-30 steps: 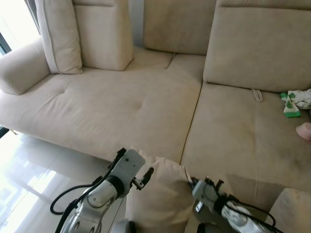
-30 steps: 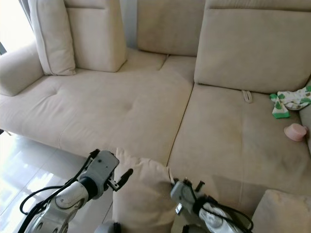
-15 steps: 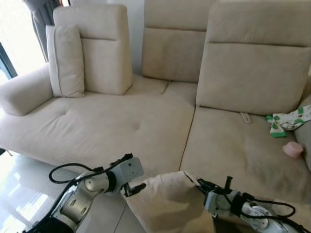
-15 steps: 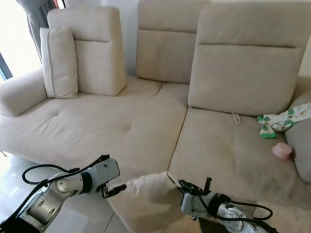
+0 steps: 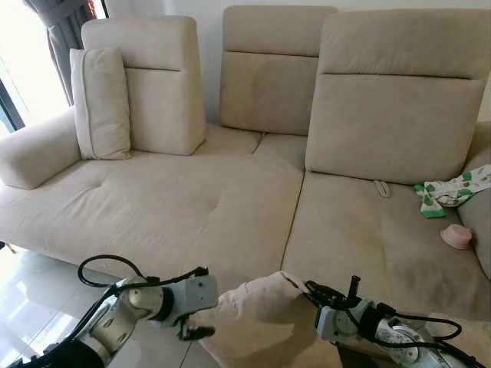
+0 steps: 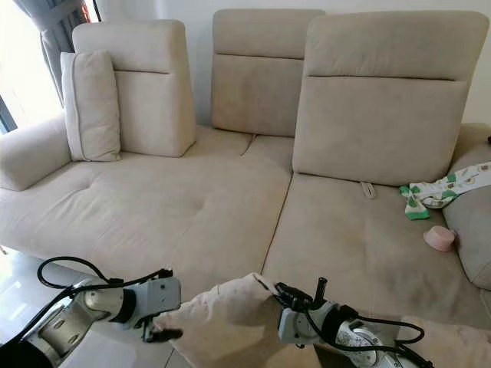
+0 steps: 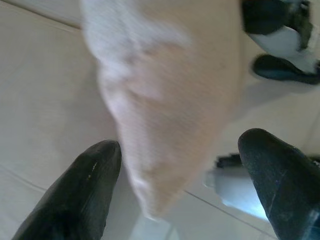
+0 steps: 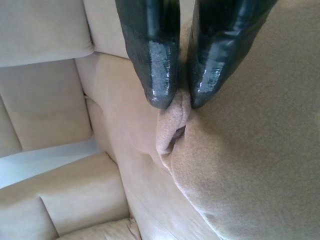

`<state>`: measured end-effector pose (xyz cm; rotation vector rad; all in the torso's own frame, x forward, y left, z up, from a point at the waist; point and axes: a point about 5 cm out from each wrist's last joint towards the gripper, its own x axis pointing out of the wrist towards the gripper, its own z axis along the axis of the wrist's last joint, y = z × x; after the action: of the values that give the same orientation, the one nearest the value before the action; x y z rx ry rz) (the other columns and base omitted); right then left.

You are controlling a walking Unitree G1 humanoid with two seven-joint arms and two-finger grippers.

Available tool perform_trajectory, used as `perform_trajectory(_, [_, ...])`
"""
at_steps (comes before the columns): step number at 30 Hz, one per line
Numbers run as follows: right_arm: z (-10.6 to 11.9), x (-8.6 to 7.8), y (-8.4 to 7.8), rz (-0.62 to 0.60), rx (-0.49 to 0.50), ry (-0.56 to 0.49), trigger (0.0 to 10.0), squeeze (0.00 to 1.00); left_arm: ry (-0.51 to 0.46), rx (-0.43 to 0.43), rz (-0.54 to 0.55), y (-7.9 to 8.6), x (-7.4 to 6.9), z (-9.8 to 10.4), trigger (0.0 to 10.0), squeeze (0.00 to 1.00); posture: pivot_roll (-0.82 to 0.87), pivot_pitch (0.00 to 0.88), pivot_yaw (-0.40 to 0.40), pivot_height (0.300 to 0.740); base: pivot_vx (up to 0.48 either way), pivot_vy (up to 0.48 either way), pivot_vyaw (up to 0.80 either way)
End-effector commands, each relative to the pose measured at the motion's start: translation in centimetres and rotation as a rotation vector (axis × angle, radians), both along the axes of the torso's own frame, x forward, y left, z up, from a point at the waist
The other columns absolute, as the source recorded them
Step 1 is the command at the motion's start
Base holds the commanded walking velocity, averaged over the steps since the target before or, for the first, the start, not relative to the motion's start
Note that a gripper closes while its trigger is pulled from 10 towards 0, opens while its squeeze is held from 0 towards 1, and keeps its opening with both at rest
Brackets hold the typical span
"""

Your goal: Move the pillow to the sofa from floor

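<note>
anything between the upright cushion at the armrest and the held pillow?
Just bare sofa seat lies between the upright cushion and the pillow, clearest in the left eye view.

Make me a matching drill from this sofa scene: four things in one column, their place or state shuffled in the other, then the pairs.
1. beige pillow
2. left tool
3. pink object
4. upright cushion

a. lying on the right seat of the sofa
b. pinched at a corner by the right tool
c. leaning by the left armrest
d. open beside the pillow's edge

Pairs: 1-b, 2-d, 3-a, 4-c
</note>
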<state>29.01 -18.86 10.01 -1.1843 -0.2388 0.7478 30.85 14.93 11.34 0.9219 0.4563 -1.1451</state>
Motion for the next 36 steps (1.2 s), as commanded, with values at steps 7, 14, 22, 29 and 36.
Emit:
perform_trajectory(7, [3.0,0.1,2.4,0.084,0.048,-0.145,0.0,0.00,0.002,0.000,0.023,-0.6,0.9,-1.0,10.0,0.00,-0.05,0.000,0.064,0.575,0.000,0.000,0.00])
perform_trajectory(14, [3.1,-0.2,3.1,0.097,0.051,-0.148,0.0,0.00,-0.027,0.006,0.057,-0.6,1.8,-0.6,10.0,0.00,-0.06,0.000,0.064,0.575,0.000,0.000,0.00])
perform_trajectory(22, [4.2,-0.3,3.2,0.090,0.070,-0.197,0.0,0.00,0.072,0.128,0.090,1.1,1.2,-2.2,10.0,0.00,-0.06,0.000,0.056,0.575,0.000,0.000,0.00])
perform_trajectory(29, [4.8,-0.6,3.2,0.094,0.074,-0.227,0.0,0.00,0.086,0.179,0.137,1.9,1.3,-2.9,10.0,0.00,-0.06,0.000,0.056,0.575,0.000,0.000,0.00])
perform_trajectory(36, [5.0,-0.5,3.6,0.089,0.099,-0.242,0.0,0.00,0.089,0.104,0.112,0.2,1.4,-2.5,0.0,0.00,-0.06,0.000,0.058,0.575,0.000,0.000,0.00])
